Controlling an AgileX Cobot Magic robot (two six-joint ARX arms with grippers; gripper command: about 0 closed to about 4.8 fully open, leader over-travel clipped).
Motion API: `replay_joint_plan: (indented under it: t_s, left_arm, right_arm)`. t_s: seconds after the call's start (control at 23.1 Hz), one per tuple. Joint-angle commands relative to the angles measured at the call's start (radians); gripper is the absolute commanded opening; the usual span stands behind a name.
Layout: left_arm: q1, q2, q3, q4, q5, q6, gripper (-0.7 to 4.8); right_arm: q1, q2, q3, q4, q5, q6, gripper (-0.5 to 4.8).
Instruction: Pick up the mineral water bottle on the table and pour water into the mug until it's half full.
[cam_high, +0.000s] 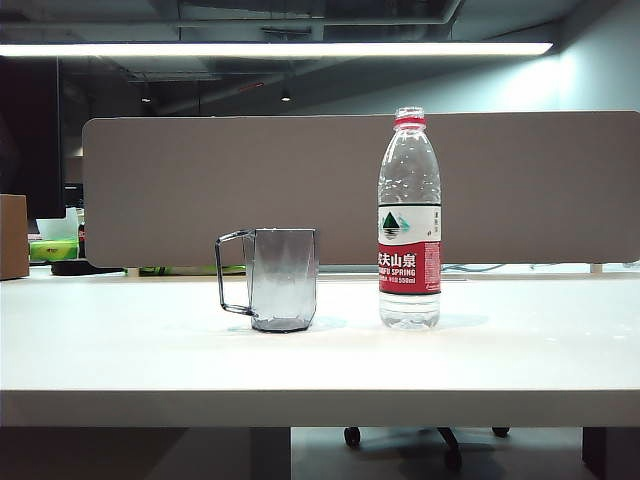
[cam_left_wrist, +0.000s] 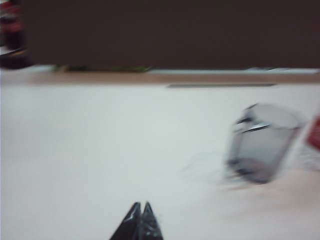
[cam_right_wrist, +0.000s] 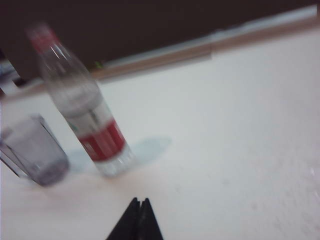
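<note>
Both arms moving, still short of the bottle (cam_high: 409, 220) and mug (cam_high: 281, 279); nothing picked up yet.

I see the left gripper (cam_left_wrist: 140, 207) and right gripper (cam_right_wrist: 140, 202) each with tips pressed together, hovering over bare table (cam_high: 520, 350), well apart from the objects and out of the exterior view. I count one bottle, uncapped, standing upright just beside one empty mug, handle turned away from the bottle. For the reach, I'd spread the right gripper's jaws first, come in level at the label, square to the bottle, and squeeze gently, since thin plastic may buckle and spill through the uncapped neck.
</note>
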Motion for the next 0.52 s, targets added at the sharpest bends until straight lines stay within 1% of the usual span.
replay_joint_plan:
  t_s: [0.04,0.13,0.26,0.35,0.43,0.52]
  left_arm:
    - [-0.002,0.0,0.035,0.028,0.194,-0.096,-0.05]
    - [-0.002,0.0,0.05,0.035,0.275,-0.129,-0.05]
    - [-0.002,0.0,0.064,0.039,0.368,-0.132,-0.05]
    - [-0.002,0.0,0.078,0.039,0.399,-0.151,-0.05]
    - [-0.002,0.0,0.093,0.038,0.406,-0.156,-0.05]
    - [-0.002,0.0,0.124,0.038,0.4,-0.156,-0.05]
  right_arm:
    - [0.002,0.001,0.098,-0.043,-0.07,0.042,-0.05]
    - [0.002,0.004,0.148,-0.029,-0.109,0.041,-0.05]
    - [0.002,0.027,0.196,-0.031,-0.139,0.011,-0.05]
    - [0.002,0.073,0.214,-0.028,-0.177,-0.05,-0.05]
    - [0.003,0.134,0.222,-0.027,-0.184,-0.111,-0.01]
    - [0.003,0.266,0.223,0.008,-0.203,-0.123,1.0]
